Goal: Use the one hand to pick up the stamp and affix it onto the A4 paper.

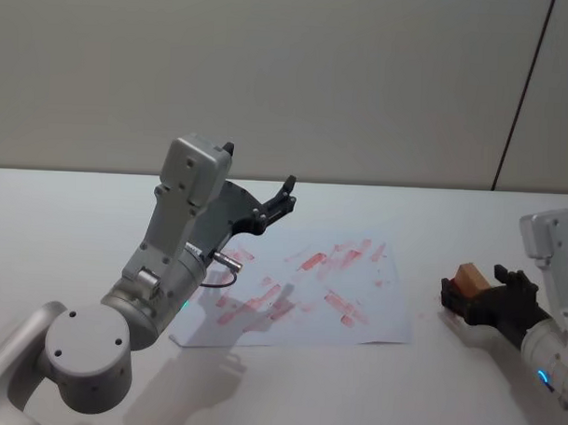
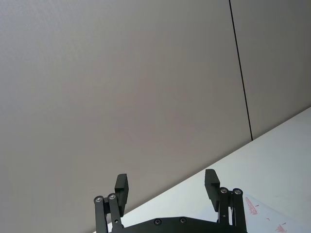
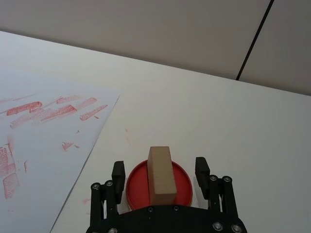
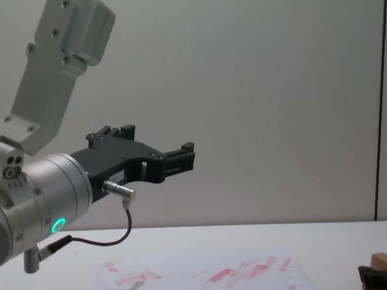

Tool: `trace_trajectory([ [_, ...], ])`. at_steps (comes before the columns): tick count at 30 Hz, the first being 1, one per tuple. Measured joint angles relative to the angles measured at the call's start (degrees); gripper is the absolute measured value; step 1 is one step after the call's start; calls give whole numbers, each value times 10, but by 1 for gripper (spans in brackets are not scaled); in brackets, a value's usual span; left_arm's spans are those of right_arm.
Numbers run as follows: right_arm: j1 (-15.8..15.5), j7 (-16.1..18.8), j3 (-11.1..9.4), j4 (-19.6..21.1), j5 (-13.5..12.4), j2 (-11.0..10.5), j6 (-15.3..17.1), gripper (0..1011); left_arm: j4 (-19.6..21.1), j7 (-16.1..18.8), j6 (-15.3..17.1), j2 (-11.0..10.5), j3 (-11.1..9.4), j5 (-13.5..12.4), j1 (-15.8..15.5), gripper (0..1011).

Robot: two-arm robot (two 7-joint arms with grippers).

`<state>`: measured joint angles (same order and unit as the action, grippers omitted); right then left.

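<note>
right gripper [image 3: 160, 167] straddles the stamp [image 1: 468, 275], fingers apart, not yet clamped; the stamp stands on a red ink pad [image 3: 138, 184] near the a4 paper [image 1: 383, 314]. lifting and pressing are left to do. left gripper [image 1: 282, 201] hangs spread-fingered above the paper.

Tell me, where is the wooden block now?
At the head view's right, the stamp stands on the ink pad between the open jaws of the right gripper, right of the A4 paper.
</note>
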<state>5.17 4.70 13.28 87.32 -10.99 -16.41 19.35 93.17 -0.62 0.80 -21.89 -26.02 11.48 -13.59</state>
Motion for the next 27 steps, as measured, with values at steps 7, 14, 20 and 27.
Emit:
trace_trajectory([
  [7,7,5,2,-10,5,3,2,736,0,0,0,0,0,0,0,1002],
  [14,10,7,3,-16,8,5,3,516,0,0,0,0,0,0,0,1002],
  [20,12,9,3,-19,9,6,3,313,0,0,0,0,0,0,0,1002],
  [27,13,11,3,-20,10,7,3,220,0,0,0,0,0,0,0,1002],
])
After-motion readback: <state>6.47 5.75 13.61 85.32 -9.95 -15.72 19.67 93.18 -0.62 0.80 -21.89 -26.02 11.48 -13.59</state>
